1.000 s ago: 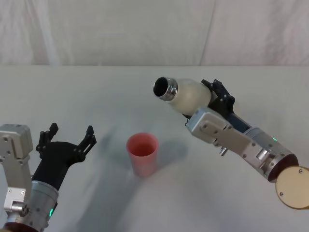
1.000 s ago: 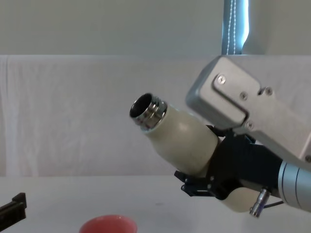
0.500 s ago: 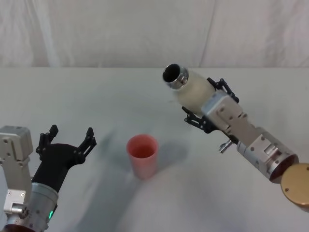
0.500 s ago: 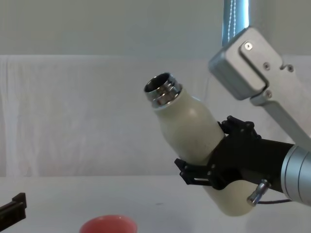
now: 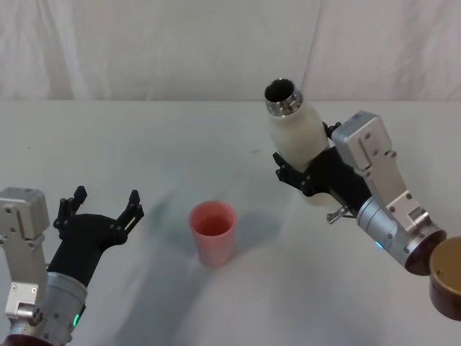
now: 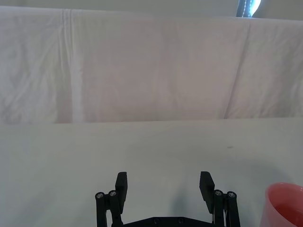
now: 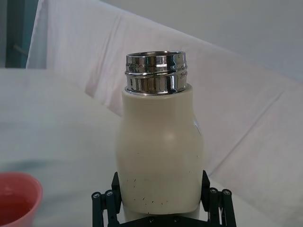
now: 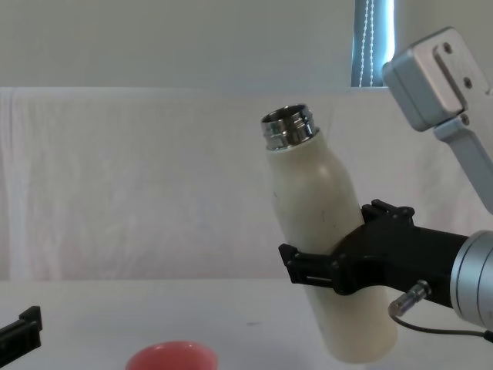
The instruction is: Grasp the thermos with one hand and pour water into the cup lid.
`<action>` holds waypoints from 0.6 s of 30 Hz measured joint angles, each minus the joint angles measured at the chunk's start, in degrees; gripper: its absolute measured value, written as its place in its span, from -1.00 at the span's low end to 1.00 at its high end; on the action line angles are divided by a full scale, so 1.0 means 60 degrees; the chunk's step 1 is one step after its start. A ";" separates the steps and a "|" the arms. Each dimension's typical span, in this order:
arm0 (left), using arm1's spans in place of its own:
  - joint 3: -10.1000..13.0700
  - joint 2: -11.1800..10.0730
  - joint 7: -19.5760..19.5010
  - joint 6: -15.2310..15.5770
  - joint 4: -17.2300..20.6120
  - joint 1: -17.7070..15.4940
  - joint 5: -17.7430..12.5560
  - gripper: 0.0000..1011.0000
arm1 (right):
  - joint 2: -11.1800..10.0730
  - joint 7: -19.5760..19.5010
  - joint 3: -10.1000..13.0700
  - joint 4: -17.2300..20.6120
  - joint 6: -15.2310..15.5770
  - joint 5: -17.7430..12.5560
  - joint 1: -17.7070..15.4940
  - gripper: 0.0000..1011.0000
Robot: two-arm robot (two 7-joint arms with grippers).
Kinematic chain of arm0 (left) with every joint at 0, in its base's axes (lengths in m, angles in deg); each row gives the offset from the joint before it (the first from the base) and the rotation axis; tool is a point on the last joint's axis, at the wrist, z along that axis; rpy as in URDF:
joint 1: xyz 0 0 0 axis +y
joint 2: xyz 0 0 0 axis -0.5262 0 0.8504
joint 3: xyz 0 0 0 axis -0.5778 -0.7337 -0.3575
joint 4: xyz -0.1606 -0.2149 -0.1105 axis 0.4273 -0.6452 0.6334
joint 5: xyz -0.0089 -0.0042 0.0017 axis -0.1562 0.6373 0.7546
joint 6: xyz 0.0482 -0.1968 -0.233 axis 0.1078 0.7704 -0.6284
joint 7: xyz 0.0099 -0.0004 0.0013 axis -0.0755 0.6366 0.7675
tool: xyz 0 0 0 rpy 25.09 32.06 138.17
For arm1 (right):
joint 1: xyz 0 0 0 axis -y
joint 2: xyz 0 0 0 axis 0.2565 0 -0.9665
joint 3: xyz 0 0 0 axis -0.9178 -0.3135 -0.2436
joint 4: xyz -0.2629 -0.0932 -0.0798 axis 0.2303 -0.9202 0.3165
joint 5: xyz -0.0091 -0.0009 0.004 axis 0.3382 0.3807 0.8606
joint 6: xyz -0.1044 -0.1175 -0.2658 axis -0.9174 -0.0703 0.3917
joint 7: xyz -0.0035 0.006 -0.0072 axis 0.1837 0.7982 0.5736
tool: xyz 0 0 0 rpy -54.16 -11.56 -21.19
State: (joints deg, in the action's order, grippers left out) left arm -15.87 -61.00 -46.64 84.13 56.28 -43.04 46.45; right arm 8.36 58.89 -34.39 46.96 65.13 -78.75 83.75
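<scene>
Head view: the right gripper [image 5: 306, 173], right of centre, clamps the thermos [image 5: 293, 130], neck tilted up-left; the pink cup lid [image 5: 212, 229] stands lower centre on open table [image 5: 166, 137]. The left gripper [image 5: 101, 204], lower left, gapes empty. Chest view: the thermos [image 8: 323, 254] hangs to the right of the cup lid [image 8: 171, 358] at the bottom edge.

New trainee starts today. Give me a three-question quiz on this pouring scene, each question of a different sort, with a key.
1. True or false: the thermos stands on the table.
2. Which hand holds the thermos? A) the left hand B) the right hand C) neither
3. Fill in: the left hand's fingers are spread ____, beside the cup lid.

Key:
1. False: it is held in the air, nearly upright, its steel neck tipped slightly toward the cup lid.
2. B: its jaws clamp the lower body of the bottle.
3. Open: they hold nothing, and a gap of bare table separates them from the cup lid.
</scene>
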 joint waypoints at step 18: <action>0.0000 0.0000 0.0000 0.0000 0.0000 0.0001 0.0000 0.98 | 0.0304 0.0034 0.0583 -0.0139 0.0025 -0.2205 -0.0258 0.89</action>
State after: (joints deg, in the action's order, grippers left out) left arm -15.87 -61.00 -46.64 84.13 56.28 -43.04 46.44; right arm 10.18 59.09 -30.89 46.12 65.28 -91.98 82.21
